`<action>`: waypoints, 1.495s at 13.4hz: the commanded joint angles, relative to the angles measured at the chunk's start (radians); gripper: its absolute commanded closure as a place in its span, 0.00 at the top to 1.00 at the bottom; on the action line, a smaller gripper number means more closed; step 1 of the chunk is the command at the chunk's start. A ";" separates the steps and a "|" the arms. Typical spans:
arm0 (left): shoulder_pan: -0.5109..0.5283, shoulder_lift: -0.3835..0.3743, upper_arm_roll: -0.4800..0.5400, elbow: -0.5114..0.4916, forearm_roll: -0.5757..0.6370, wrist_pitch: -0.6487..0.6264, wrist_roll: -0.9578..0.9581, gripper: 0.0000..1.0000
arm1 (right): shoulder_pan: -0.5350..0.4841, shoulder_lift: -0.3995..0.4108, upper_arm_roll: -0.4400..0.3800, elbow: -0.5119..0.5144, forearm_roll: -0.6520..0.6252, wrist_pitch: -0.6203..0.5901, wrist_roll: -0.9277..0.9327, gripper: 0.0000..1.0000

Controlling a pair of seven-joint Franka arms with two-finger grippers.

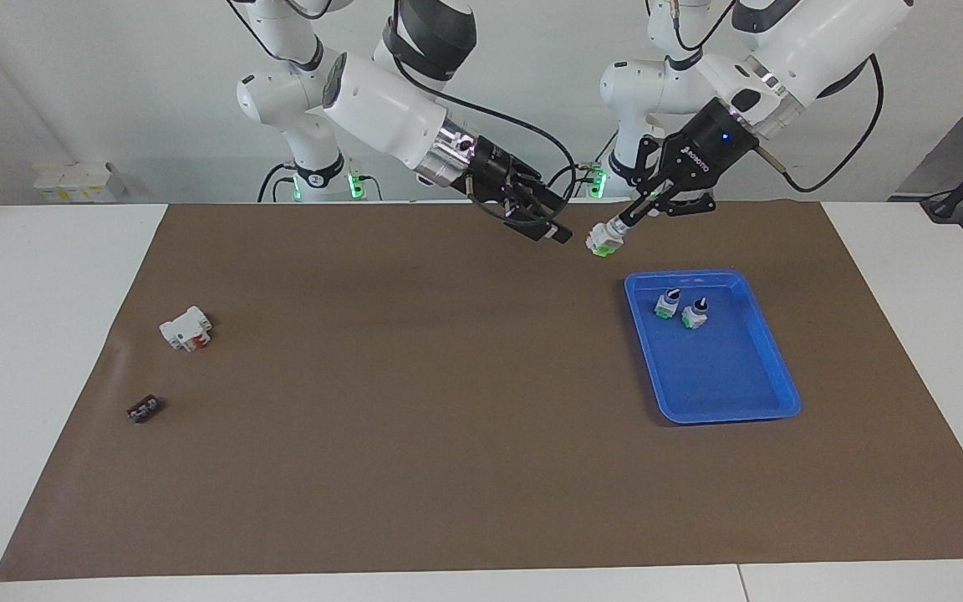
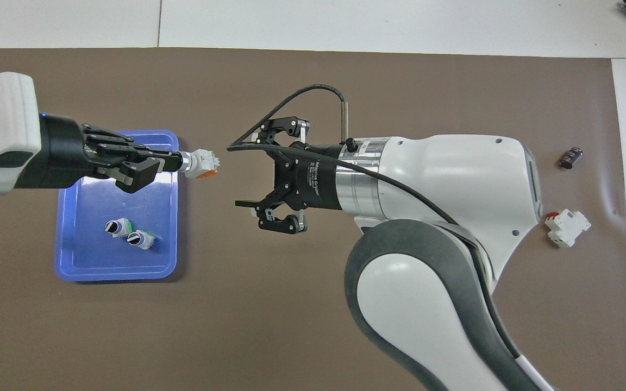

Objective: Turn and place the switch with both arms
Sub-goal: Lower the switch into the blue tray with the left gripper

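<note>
Right now the left end effector [image 1: 625, 219] is clamped on the knob end of a rotary selector switch [image 1: 603, 240], holding it up in the air with the base block pointing toward the other arm; green shows on the block from the facing camera, orange from above. It hangs over the brown mat [image 1: 415, 435], just off the blue tray [image 1: 770, 397]'s corner that lies nearest the robots. The right end effector [image 2: 253, 171] is spread wide, its fingers [image 2: 249, 204] aimed at the switch with a clear gap between them, and it touches nothing.

My worry is the end of the handover. The block is small, and the left grip holds only the round knob and collar, so if the right fingers catch the block as they draw away they could twist the switch in that hold or knock it loose. A drop from there would probably land on the mat or bounce off the tray's rim. If the left lets go before it is over the tray, the result would be the same.

Two more selector switches [image 1: 679, 308] already lie in the tray toward its robot-side end, so a careless placement could bump them. A white block with a red part [image 1: 186, 328] and a tiny black terminal strip [image 1: 144, 410] sit well apart, toward the right arm's end of the surface.
</note>
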 commanded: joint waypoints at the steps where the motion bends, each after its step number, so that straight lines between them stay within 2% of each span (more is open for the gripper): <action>1: -0.005 -0.011 -0.010 -0.014 0.109 0.033 0.008 0.00 | -0.027 -0.058 0.003 -0.024 -0.082 -0.028 -0.046 1.00; 5: -0.007 -0.048 -0.019 -0.142 0.297 0.144 0.001 0.00 | -0.018 -0.086 0.005 -0.022 -0.428 -0.025 -0.212 1.00; 9: 0.007 -0.013 -0.019 -0.247 0.478 0.268 0.003 0.00 | -0.070 -0.086 0.003 -0.025 -0.531 -0.031 -0.407 1.00; 12: 0.048 0.055 -0.018 -0.285 0.496 0.300 0.001 0.00 | -0.150 -0.087 0.005 -0.024 -0.608 -0.060 -0.525 1.00; 15: 0.082 0.124 -0.018 -0.318 0.497 0.349 0.003 0.00 | -0.216 -0.097 0.002 -0.021 -0.627 -0.115 -0.708 1.00; 18: 0.102 0.115 -0.016 -0.405 0.497 0.375 0.003 0.00 | -0.254 -0.107 0.000 -0.015 -0.708 -0.187 -0.815 1.00; 20: 0.110 0.106 -0.016 -0.478 0.497 0.452 0.004 0.00 | -0.282 -0.123 0.002 -0.015 -0.766 -0.246 -0.889 1.00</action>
